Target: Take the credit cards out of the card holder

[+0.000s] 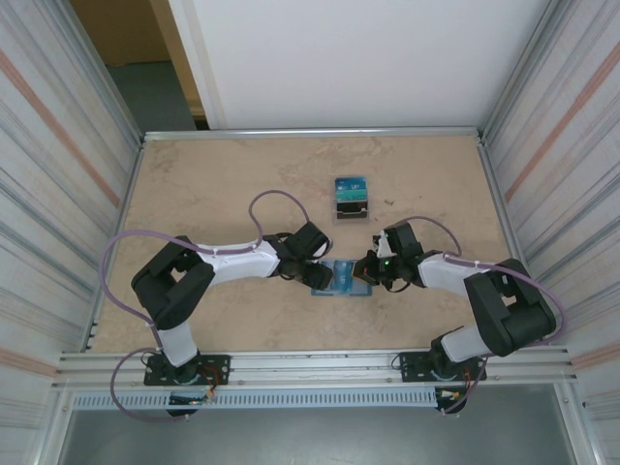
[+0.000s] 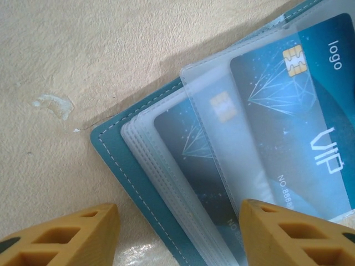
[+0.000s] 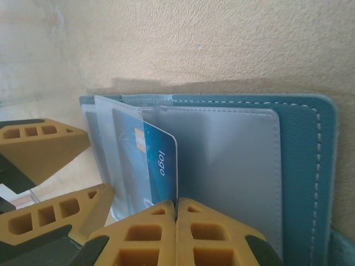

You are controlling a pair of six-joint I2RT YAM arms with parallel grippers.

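Your right claw (image 3: 176, 203), fingers together, sits at the near end of the credit card (image 3: 161, 160), long axis toward it; left claw (image 2: 177, 213) spread astride the open card holder's (image 2: 113, 147) edge.

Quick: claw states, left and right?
Left claw: open, astride a corner of the flat teal-blue bifold card holder, gripping nothing.
Right claw: shut at the edge of a blue plastic card; whether it is pinched cannot be told.
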